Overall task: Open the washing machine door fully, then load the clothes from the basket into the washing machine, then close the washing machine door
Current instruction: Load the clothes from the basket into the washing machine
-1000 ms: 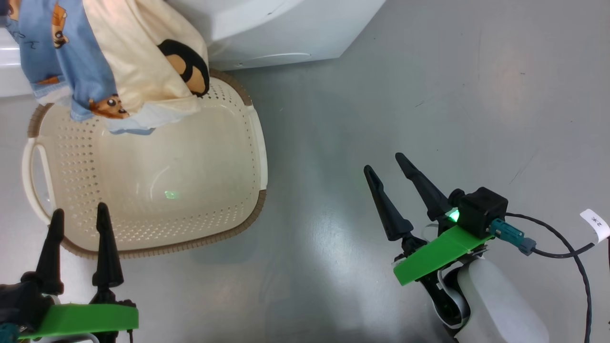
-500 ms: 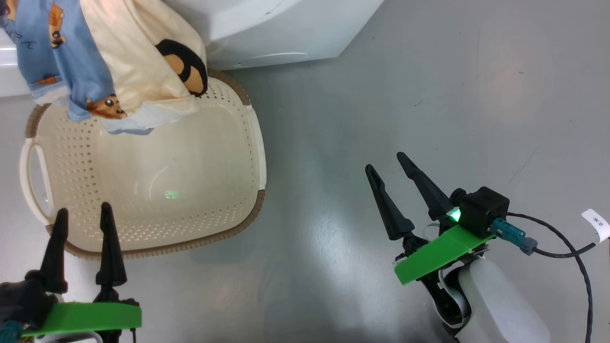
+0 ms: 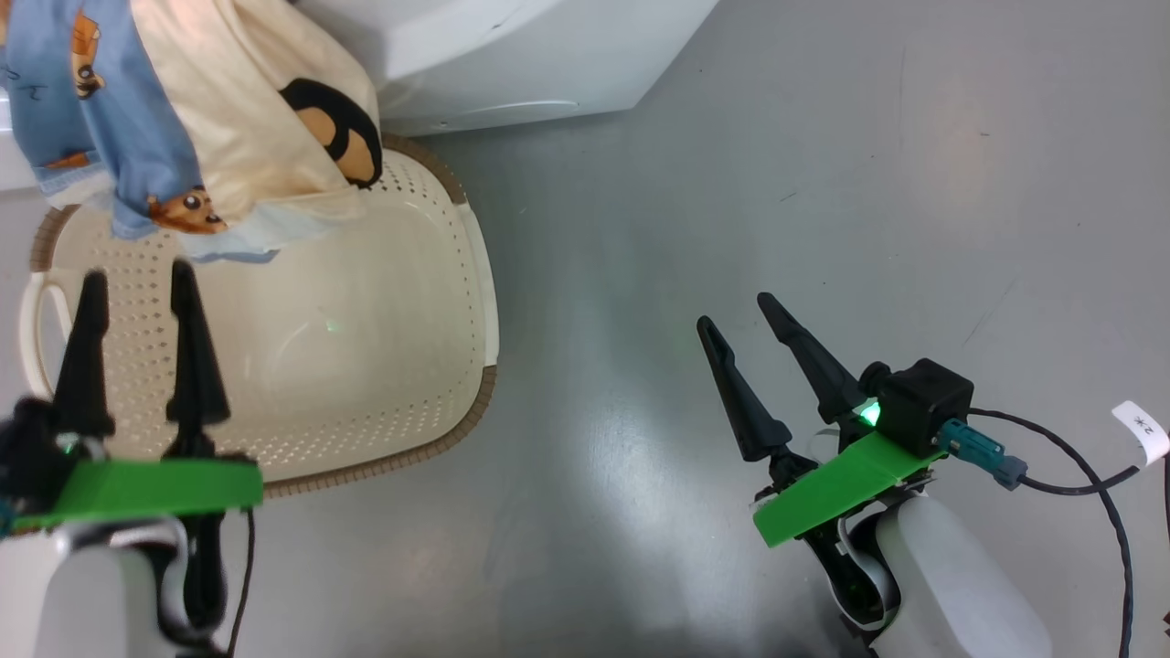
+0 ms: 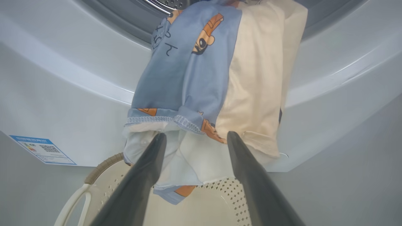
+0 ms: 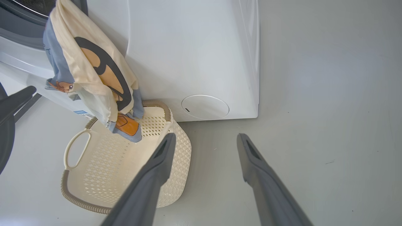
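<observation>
The clothes (image 3: 210, 110), light blue printed fabric with a cream piece, hang out of the washing machine (image 3: 512, 55) mouth and down its front, above the basket (image 3: 484, 302). No clothes lie on the basket's bare bottom. My left gripper (image 3: 135, 271) is open over the basket's left part, its fingers apart just below the clothes' (image 4: 201, 78) hem in the left wrist view. My right gripper (image 3: 734, 309) is open and empty above the floor, to the right of the basket. The washing machine door is out of view.
A blue energy label (image 4: 42, 150) is stuck low on the machine's front. A round service flap (image 5: 205, 106) sits near its lower corner. Grey floor (image 3: 823, 183) spreads to the right. A black cable (image 3: 1097, 493) trails from my right wrist. A dark shape (image 5: 9, 125) at the right wrist view's left edge is unclear.
My left gripper has moved forward from the near edge of the basket to over its left part, toward the hanging clothes. The head view shifted slightly. The right gripper has stayed put.
</observation>
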{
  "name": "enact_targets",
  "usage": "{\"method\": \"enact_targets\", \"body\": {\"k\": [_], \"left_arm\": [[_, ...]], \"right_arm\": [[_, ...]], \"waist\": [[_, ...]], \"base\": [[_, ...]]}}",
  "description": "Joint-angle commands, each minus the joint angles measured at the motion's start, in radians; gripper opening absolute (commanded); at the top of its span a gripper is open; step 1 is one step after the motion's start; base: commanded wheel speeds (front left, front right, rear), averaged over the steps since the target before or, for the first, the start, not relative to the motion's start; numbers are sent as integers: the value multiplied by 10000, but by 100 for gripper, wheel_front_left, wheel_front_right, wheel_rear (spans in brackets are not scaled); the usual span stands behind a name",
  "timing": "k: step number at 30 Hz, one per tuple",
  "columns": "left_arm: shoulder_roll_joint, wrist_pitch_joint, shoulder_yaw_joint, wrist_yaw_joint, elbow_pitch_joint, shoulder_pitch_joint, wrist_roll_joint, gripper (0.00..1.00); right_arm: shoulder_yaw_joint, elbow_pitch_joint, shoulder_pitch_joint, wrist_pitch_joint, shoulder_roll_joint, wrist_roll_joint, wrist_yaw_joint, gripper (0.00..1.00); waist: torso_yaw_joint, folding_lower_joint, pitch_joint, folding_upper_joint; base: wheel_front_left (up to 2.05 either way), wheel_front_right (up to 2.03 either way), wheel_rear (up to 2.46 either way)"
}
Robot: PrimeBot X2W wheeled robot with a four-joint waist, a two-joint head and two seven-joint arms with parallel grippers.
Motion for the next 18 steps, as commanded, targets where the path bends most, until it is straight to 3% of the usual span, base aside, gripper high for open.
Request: {"method": "enact_targets", "body": {"k": [1,11,18], "left_arm": [[130,-53,216,-66,35,-127,157,100],[130,-53,275,-404,2072,-1804,486,100],[139,-53,824,-437,3444,-2546,513,100]], "right_arm": [[167,-168,220,-49,138,53,16,100],[283,-166,154,-49,203,74,16,100],[354,-146,107,-49,237,114,16,100]], "waist": [[-7,0,10,0],[-290,0,195,0],[-441,0,401,0]], "base": [[0,0,0],[0,0,0],[0,0,0]]}}
